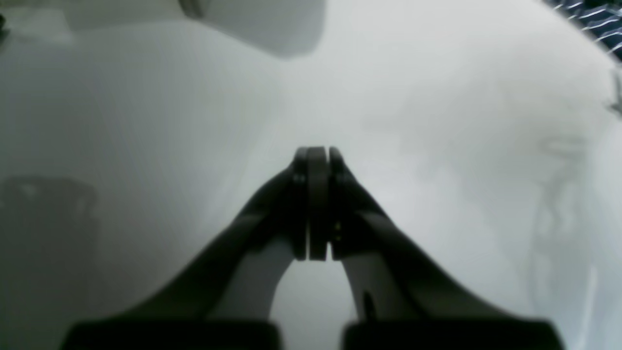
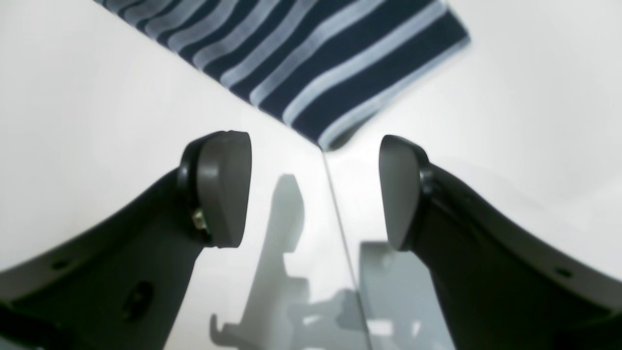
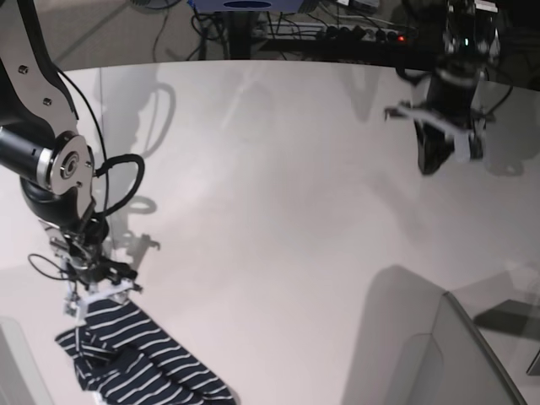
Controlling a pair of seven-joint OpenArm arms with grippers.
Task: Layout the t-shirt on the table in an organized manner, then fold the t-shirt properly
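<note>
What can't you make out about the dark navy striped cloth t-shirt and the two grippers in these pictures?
- The dark navy striped cloth t-shirt: base view's bottom edge cuts off its lower part; it lies bunched, so sleeves and neck stay hidden.
- Right wrist view: only one striped corner shows.
- Right gripper: open, nothing between the pads.
- Left gripper: shut, but blurred; the white matte table below shows no detail.

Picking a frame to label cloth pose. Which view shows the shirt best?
Base view: the shirt shows nearly whole, bunched at the table's near edge under the right gripper. Right wrist shows only a striped corner, sharp, ahead of the open jaws. Left wrist catches a blurred sliver at the frame's top right.
</note>
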